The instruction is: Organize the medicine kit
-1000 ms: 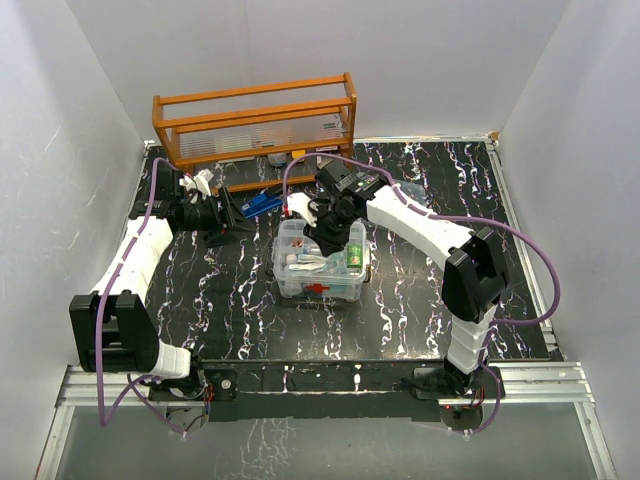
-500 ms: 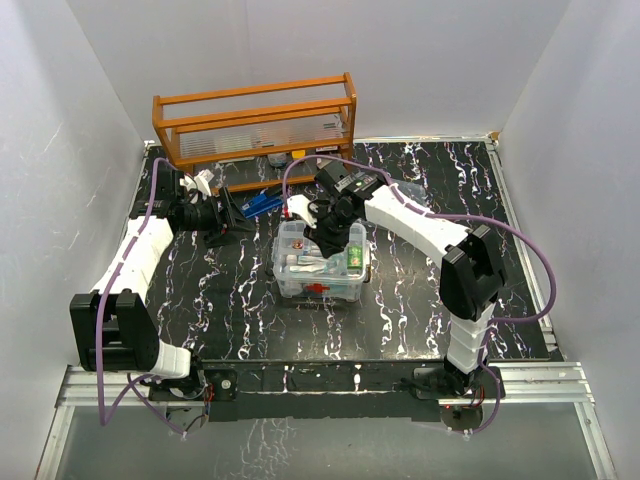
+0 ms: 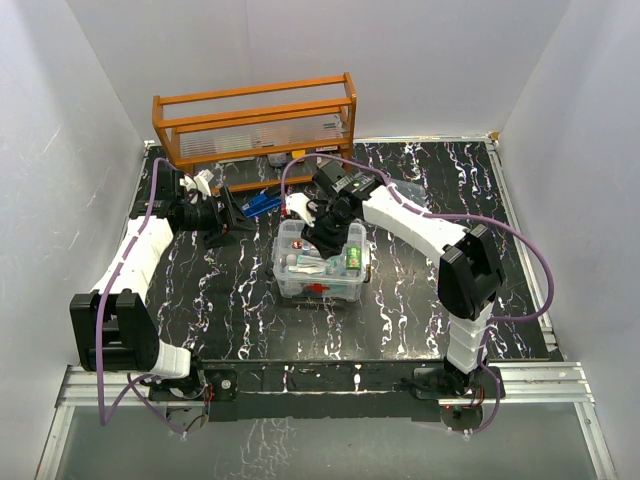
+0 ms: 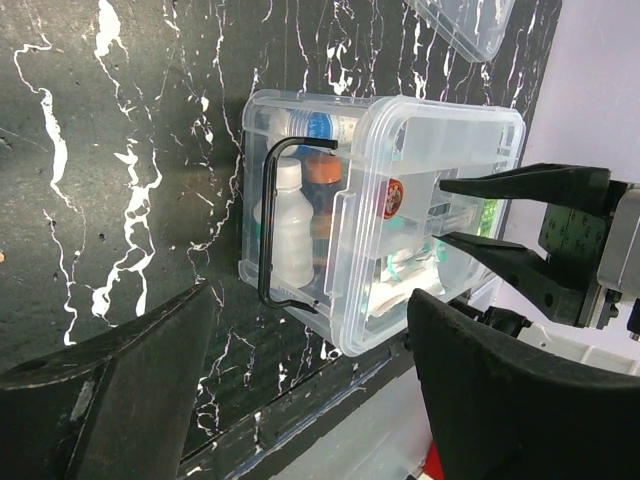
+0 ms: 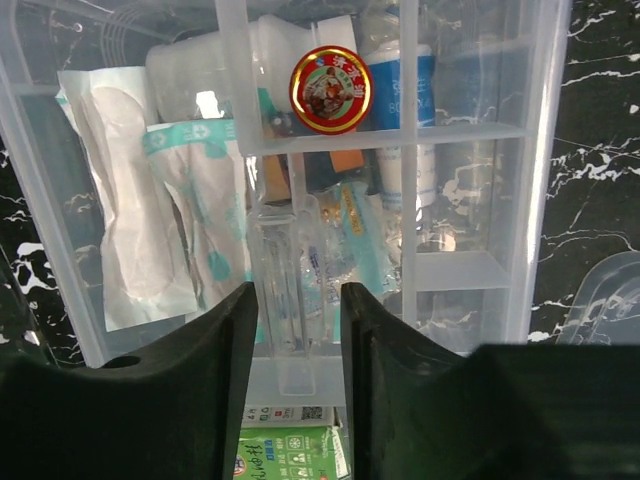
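The medicine kit (image 3: 320,265), a clear box with a red latch (image 3: 318,288), stands mid-table with its lid off. Its clear divided tray (image 5: 470,200) sits in the top, with a red round tin (image 5: 330,83) in it, over gauze packets and a green carton (image 5: 290,455). My right gripper (image 5: 298,330) is over the tray, jaws apart on either side of the tray's clear centre tab (image 5: 285,290). It shows above the box in the top view (image 3: 325,235). My left gripper (image 3: 228,213) is open and empty, back left of the kit. In its view (image 4: 310,400) the box shows bottles (image 4: 285,220) and a dark wire handle (image 4: 268,230).
An orange wooden rack (image 3: 255,125) stands at the back. A blue item (image 3: 262,203) lies in front of it, beside my left gripper. The clear lid (image 3: 408,190) lies behind the right arm, right of the kit; its edge shows in the right wrist view (image 5: 610,290).
My right gripper has opened slightly over the kit's tray. The left arm and the box have not visibly moved.
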You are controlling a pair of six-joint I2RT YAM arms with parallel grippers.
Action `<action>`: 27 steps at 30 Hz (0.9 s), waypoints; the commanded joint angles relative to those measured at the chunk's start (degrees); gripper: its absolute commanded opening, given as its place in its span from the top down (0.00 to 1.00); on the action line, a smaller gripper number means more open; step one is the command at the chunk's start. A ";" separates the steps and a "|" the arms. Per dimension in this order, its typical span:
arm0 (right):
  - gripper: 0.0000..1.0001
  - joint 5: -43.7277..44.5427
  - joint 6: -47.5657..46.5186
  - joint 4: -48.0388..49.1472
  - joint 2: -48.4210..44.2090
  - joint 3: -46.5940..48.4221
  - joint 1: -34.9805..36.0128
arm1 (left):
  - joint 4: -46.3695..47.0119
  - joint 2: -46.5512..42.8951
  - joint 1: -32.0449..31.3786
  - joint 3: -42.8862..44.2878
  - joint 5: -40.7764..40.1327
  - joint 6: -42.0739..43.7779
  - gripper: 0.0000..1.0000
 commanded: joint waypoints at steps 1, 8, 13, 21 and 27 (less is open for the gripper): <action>0.60 2.06 2.55 3.05 -4.66 1.81 0.00 | -0.64 -2.15 0.06 0.05 -0.86 0.57 0.23; 0.44 4.28 5.05 5.41 -10.37 0.21 -0.12 | -1.57 -3.66 0.00 0.61 -3.19 1.40 0.20; 0.36 8.61 9.74 10.27 -16.15 -2.40 -0.56 | -1.88 -5.43 0.03 0.72 -5.92 3.01 0.15; 0.26 41.37 40.75 29.42 -31.40 -19.43 -1.99 | -2.10 -12.69 0.14 0.35 -22.58 4.70 0.01; 0.21 46.09 62.54 25.44 -39.47 -29.02 -6.62 | -2.84 -14.68 0.09 0.71 -27.58 2.61 0.01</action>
